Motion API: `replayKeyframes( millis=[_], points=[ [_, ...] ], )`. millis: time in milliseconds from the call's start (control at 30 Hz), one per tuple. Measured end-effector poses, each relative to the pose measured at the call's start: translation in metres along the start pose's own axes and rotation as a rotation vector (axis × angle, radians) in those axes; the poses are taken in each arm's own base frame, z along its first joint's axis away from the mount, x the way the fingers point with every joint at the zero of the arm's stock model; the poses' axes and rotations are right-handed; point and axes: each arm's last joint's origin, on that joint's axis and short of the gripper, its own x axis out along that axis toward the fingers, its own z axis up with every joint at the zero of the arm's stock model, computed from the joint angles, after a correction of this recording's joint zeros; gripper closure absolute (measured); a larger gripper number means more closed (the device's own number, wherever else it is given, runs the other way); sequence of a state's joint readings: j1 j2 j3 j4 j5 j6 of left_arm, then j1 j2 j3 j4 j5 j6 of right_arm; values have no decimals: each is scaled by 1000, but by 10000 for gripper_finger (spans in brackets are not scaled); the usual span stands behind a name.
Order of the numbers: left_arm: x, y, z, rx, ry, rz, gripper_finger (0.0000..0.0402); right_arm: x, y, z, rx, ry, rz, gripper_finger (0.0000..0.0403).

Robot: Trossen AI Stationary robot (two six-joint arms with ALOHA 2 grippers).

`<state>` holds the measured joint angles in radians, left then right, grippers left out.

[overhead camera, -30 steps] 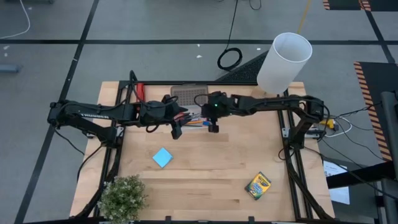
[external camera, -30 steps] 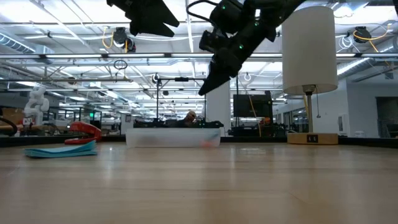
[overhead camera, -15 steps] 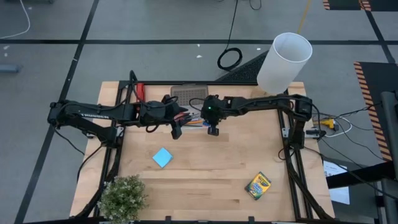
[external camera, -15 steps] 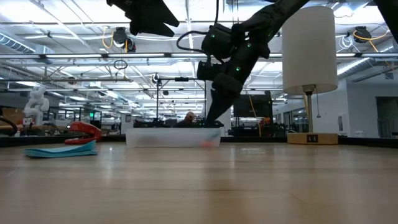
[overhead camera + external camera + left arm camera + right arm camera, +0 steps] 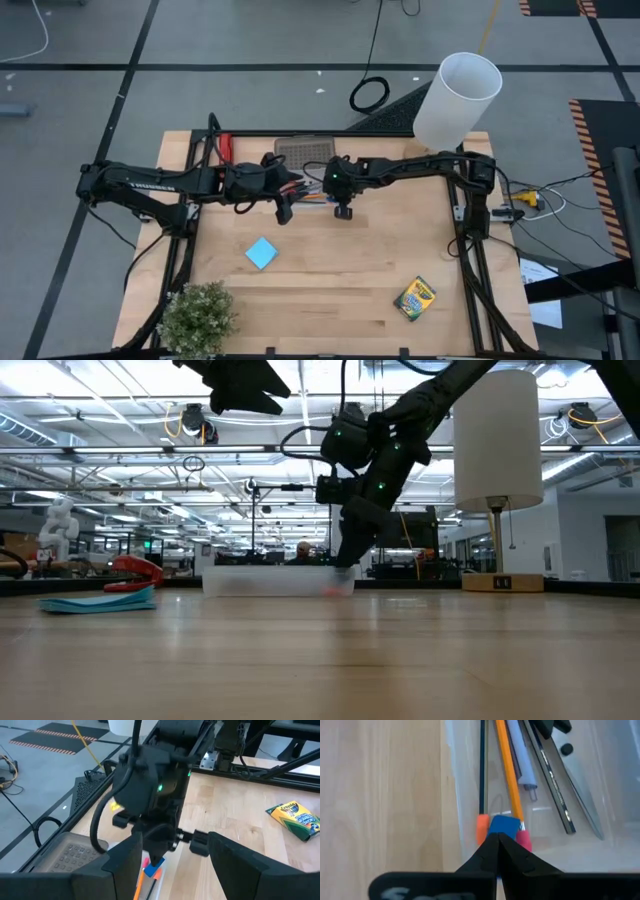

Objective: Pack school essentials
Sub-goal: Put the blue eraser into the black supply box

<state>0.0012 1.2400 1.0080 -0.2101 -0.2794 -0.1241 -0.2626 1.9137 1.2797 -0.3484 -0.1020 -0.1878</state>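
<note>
The left gripper (image 5: 283, 212), fingers partly open, hangs well above the clear plastic tray (image 5: 600, 820). The right gripper (image 5: 498, 840), fingertips pinched together, touches a tiny blue eraser (image 5: 503, 826) lying inside that tray, at the ends of an orange pencil and a black pencil.

Pencils (image 5: 507, 770) inside tray (image 5: 620, 795).

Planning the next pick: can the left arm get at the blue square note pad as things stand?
Probably yes. The blue square note pad lies alone on bare table, with nothing on it or beside it. The left end effector hangs a short way from it, and the right end effector is off to the side at the clear tray.
</note>
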Motion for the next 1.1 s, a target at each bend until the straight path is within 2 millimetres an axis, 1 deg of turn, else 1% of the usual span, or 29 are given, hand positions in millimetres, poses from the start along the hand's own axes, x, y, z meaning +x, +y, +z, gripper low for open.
replayKeyframes(
  millis=[133,467,533,633,867,1100],
  points=[
    [0,0,0,0,-2,0,172,6,0,-1,-15,4,-2,403],
    [0,0,0,10,-5,-2,172,6,-3,0,-39,-12,-10,403],
    [0,0,0,10,-5,-2,172,3,-3,0,-41,-9,-12,403],
    [0,0,0,11,-5,-2,172,1,-3,2,-43,-13,-53,403],
    [0,0,1,12,-6,-2,172,5,-3,-2,-49,15,-54,403],
    [0,0,1,11,-7,-2,172,4,-3,-2,-83,19,-52,403]
  ],
)
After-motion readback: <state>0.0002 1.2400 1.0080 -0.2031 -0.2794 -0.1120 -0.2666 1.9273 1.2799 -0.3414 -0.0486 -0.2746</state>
